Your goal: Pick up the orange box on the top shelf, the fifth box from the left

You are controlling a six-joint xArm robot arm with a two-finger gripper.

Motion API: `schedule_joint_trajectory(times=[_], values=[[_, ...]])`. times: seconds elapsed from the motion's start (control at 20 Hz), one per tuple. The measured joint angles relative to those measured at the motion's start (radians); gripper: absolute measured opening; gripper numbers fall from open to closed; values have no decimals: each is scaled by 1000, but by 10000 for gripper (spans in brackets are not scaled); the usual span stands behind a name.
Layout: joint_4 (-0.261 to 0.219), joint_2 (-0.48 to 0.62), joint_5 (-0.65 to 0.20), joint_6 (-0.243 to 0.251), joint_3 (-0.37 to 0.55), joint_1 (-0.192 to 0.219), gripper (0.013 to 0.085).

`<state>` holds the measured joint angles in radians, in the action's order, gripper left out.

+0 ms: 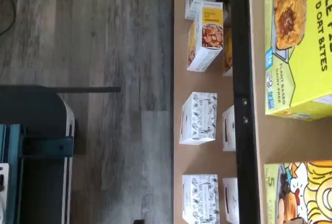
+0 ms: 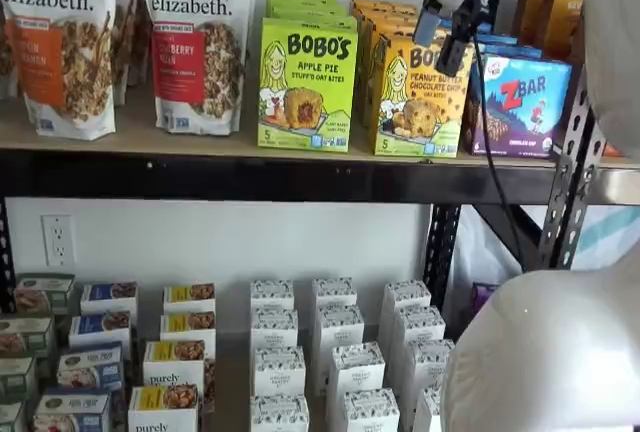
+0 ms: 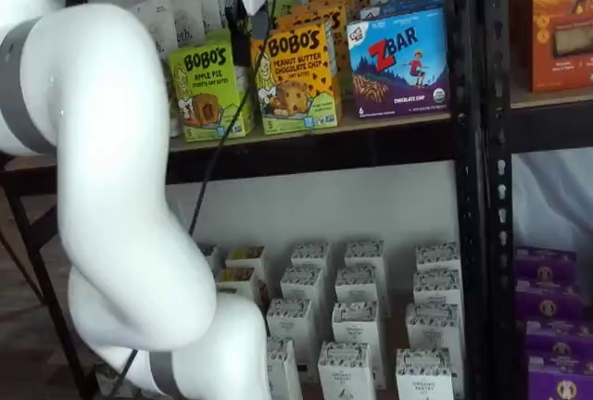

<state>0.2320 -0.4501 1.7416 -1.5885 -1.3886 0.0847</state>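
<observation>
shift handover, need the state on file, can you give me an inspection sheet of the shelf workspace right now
surface: top shelf, tan board with black front edge, stocked along its length.
job's things: orange box upright at the shelf front, untouched, between the lime-green Apple Pie box and the ZBar box.
clutter: granola bags further along the shelf; small white cartons on the lower level.
grippers: claw hangs in front of the orange box's upper corner, open, holding nothing.
cables: black cable drops from the claw past the ZBar box.
surroundings: white wall, wall outlet, grey wood floor.
</observation>
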Motion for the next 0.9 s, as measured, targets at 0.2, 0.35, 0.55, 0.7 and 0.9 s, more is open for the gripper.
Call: schedule_joint_trajectory(times=[0.2, 0.35, 0.55, 0.7, 0.9], values=[[20, 2, -14, 1, 3, 4, 850], [51, 18, -14, -3, -15, 17, 850], [85, 26, -43, -7, -22, 30, 850], [100, 33, -69, -7, -25, 33, 850], [105, 56, -87, -4, -44, 30, 850]])
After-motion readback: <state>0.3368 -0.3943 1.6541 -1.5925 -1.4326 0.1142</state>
